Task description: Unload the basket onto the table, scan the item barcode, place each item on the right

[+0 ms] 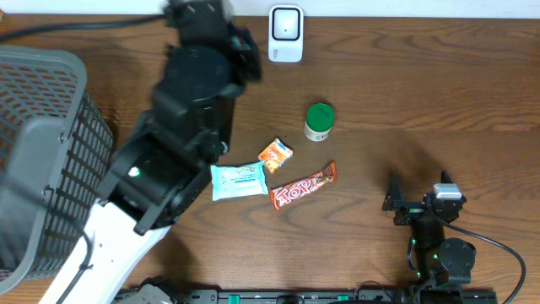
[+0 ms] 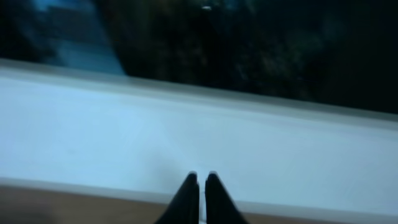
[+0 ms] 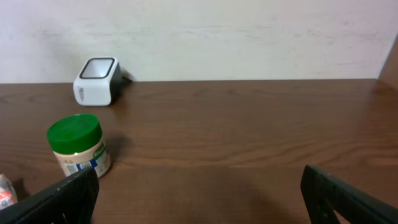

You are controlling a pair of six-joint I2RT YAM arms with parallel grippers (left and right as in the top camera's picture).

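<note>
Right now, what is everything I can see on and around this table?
Table: one, brown wood, under everything.
Basket: one, grey mesh, far left.
Scanner: one, white, back edge, centre.
Jar: one, green lid, mid-table.
Small packet: one, orange, front-left of the jar.
Wipes pack: one, pale blue, left of the chocolate bar.
Chocolate bar: one, red wrapper, centre.
Left gripper: one, black, shut on something thin and pale, raised at back left.
Right gripper: one, black, open, empty, front right.

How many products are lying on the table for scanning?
4, mid-table: a green-lidded jar, an orange packet near it, a pale blue pack furthest left, a red chocolate bar beside that. The basket might hide more.
</note>
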